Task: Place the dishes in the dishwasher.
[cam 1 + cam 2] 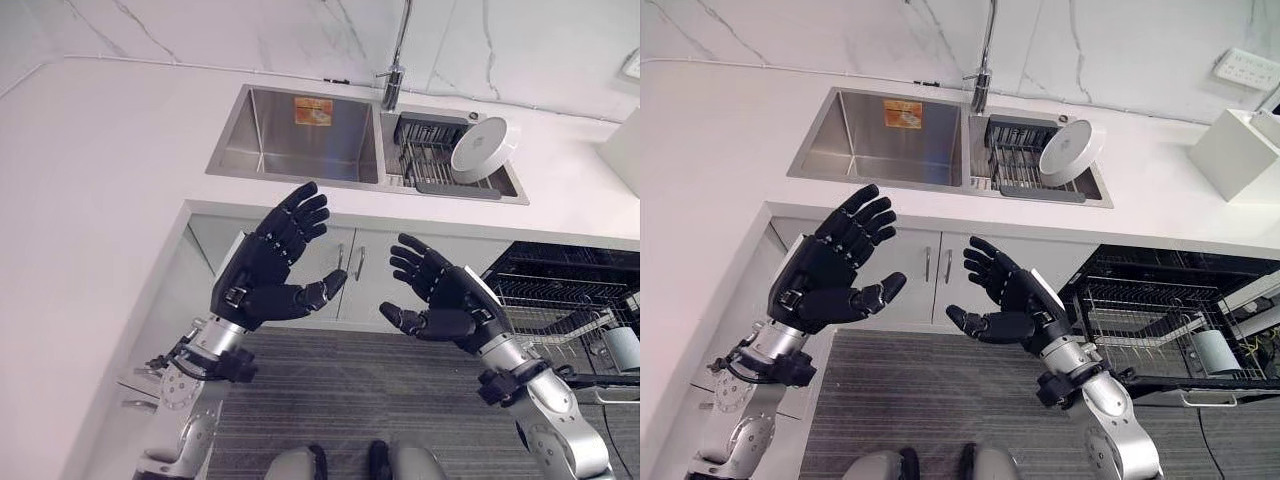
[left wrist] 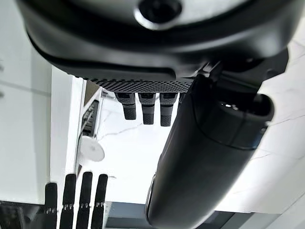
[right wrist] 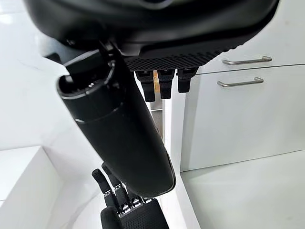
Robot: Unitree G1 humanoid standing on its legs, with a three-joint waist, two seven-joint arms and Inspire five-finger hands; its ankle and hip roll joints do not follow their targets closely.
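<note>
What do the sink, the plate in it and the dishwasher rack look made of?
Sink: brushed stainless steel, judging by its grey satin sheen and soft reflections. Plate: white and glossy, likely ceramic, though melamine can't be ruled out. Dishwasher rack: thin wire grid, apparently coated metal. Both hands, left hand and right hand, are open and empty.

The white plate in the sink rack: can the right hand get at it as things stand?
Probably yes. The right hand is open and holds nothing, the white plate leans exposed in the sink rack, and nothing stands between them.
</note>
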